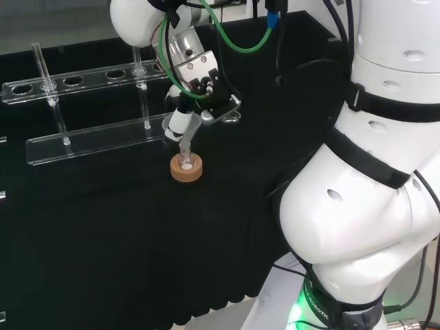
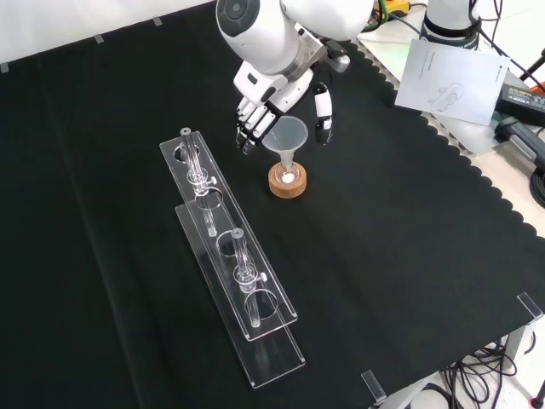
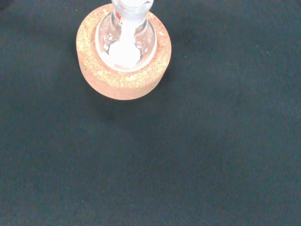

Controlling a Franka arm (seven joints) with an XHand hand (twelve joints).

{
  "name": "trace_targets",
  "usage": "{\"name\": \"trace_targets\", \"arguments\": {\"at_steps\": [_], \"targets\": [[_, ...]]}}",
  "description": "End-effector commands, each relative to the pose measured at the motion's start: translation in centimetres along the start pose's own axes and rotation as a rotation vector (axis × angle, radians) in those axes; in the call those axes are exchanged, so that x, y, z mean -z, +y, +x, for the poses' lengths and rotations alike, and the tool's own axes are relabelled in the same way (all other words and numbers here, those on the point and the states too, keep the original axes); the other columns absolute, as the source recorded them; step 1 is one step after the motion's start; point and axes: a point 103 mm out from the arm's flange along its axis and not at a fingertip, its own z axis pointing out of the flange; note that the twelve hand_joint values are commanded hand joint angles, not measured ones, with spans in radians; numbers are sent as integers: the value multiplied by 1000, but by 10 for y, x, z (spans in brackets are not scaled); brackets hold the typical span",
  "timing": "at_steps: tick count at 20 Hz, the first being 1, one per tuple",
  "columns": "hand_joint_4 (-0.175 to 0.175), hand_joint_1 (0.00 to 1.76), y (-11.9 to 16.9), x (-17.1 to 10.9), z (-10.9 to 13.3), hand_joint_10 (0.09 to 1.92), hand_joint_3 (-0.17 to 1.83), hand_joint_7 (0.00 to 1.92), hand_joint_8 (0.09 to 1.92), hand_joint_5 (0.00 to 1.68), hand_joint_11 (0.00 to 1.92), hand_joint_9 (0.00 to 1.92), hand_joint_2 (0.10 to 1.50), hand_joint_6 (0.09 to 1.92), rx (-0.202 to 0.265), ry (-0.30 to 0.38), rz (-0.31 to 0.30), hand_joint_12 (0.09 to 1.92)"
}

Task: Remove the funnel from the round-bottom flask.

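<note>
Funnel (image 2: 289, 139) still seated in round-bottom flask (image 2: 288, 175), upper centre of front view; hand (image 2: 271, 106) fingers (image 2: 249, 123) spread around its cone, not closed, lift pending.

A round cork ring stand (image 3: 124, 52) sits flat on the black cloth-covered bench (image 3: 197, 150). Seated in the ring's central hollow is a small clear glass round-bottom flask (image 3: 125, 44), seen from above down its neck. White material (image 3: 123, 52) lies inside the flask's bulb, at its bottom. The flask's neck rises upright toward the camera, and its upper part is cut off by the edge of the picture. The cork is light tan with a speckled grain and an even rim. The cloth around the stand is bare and dark.
</note>
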Motion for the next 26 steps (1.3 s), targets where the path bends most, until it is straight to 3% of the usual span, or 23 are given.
{"name": "trace_targets", "arguments": {"at_steps": [1, 5, 10, 15, 20, 26], "targets": [[4, 526, 2, -3, -1, 874, 192, 0, 329, 70, 244, 100, 685, 87, -1, -3, 10, 1511], [-1, 522, 6, -9, 0, 794, 182, 2, 536, 118, 278, 233, 698, 87, -2, -13, 23, 1494], [-5, 517, 7, -10, 0, 760, 184, 50, 625, 174, 301, 313, 715, 87, 5, -32, 15, 1481], [-19, 524, 6, -11, -3, 659, 208, 222, 663, 432, 358, 479, 774, 87, -22, -52, -36, 1417], [-33, 578, 2, -6, -2, 541, 267, 458, 673, 585, 486, 833, 856, 135, -54, -88, -105, 1317], [-38, 632, -8, 9, -4, 467, 354, 564, 673, 588, 611, 1076, 873, 456, -57, -92, -137, 1248]]}}
